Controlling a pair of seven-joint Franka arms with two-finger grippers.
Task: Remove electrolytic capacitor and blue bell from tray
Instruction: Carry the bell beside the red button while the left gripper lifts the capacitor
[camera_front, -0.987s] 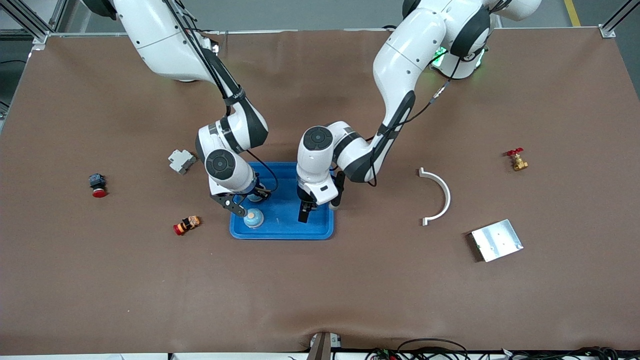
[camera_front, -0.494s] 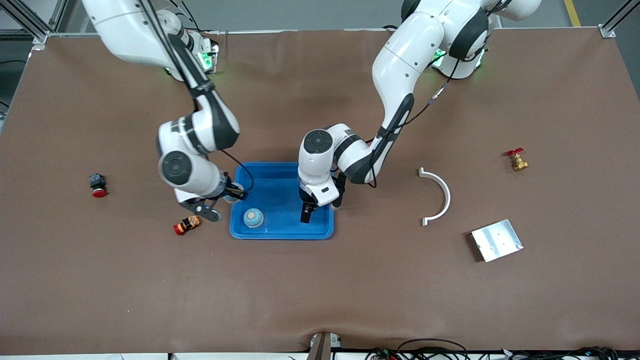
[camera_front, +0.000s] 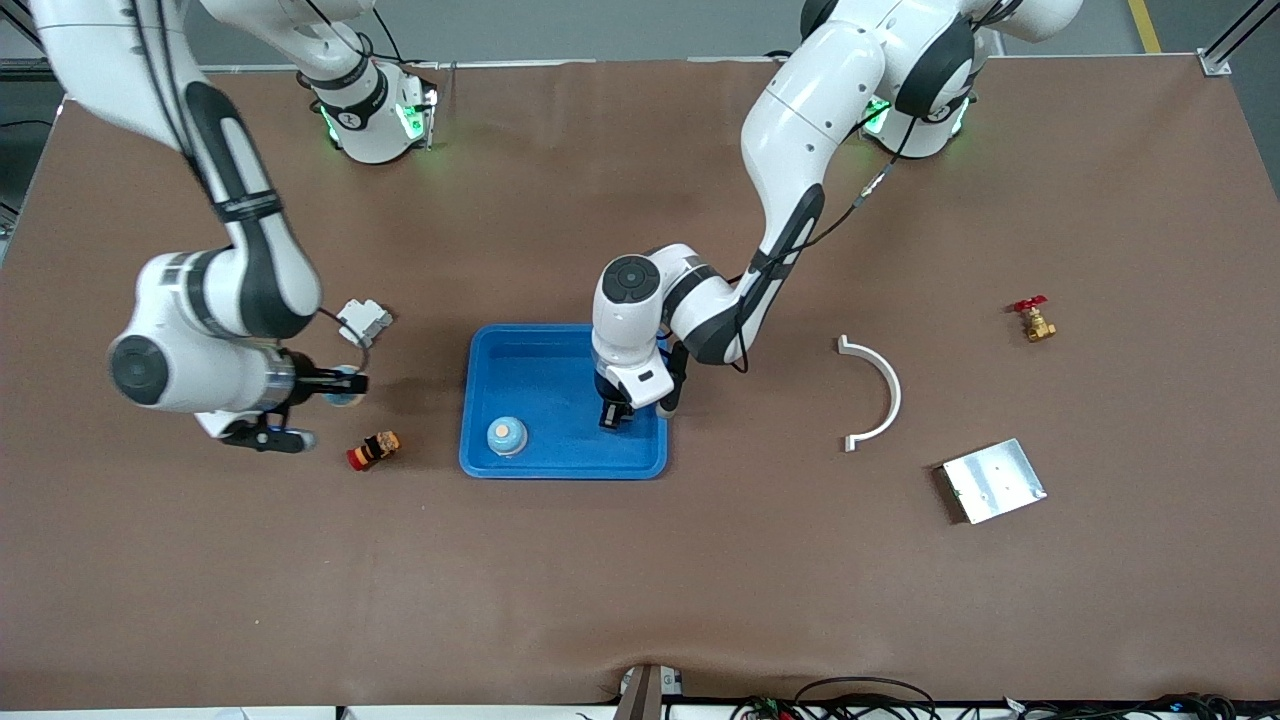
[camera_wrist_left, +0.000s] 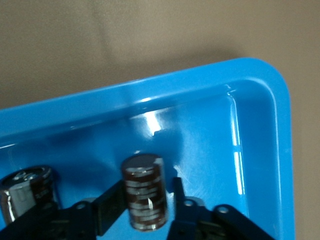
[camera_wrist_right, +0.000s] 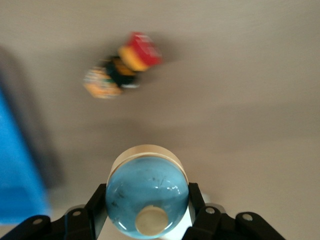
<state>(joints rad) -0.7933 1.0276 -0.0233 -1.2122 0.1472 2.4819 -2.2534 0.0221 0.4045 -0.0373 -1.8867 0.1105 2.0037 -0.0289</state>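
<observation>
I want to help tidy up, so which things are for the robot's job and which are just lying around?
For the job: capacitor in the left gripper; bell in the right gripper; second bell in the blue tray.

Just lying about: red push button, grey clip, red-and-yellow switch, white curved piece, metal plate, brass valve.

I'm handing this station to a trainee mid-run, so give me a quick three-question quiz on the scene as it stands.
1. True or false: the right gripper is empty.
2. Where is the left gripper? A: over the curved white piece. B: in the blue tray, at the capacitor. C: over the metal plate.
3. What else lies in the blue tray, toward the right arm's end?

Key:
1. False; it holds a blue bell over the bare table.
2. B.
3. A second bell.
</observation>
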